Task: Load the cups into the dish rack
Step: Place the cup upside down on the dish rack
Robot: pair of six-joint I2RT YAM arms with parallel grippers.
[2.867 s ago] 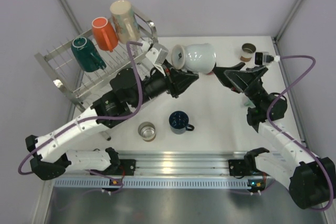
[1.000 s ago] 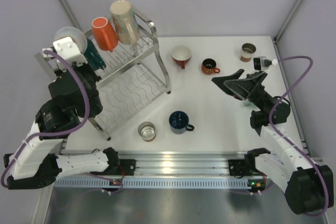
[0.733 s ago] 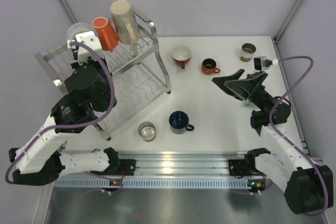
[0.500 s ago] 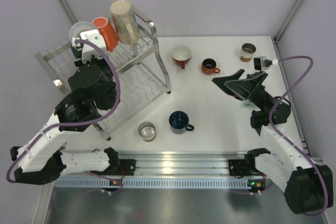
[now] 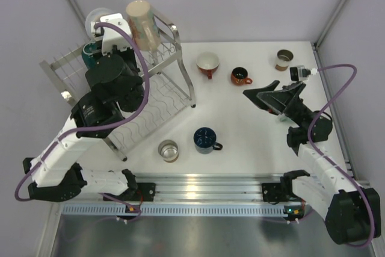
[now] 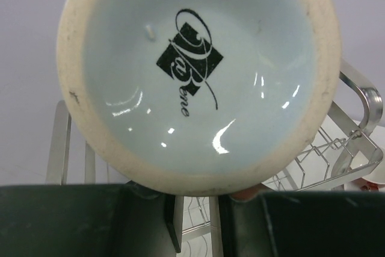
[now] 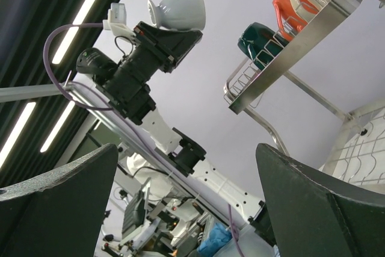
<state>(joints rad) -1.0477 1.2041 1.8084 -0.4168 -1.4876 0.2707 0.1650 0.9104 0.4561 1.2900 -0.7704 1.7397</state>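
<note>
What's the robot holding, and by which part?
The left hand holds the pale blue cup; the right hand holds nothing.

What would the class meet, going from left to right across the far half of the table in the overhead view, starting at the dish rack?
dish rack → red cup with a white inside → small orange-brown mug → tan cup
</note>
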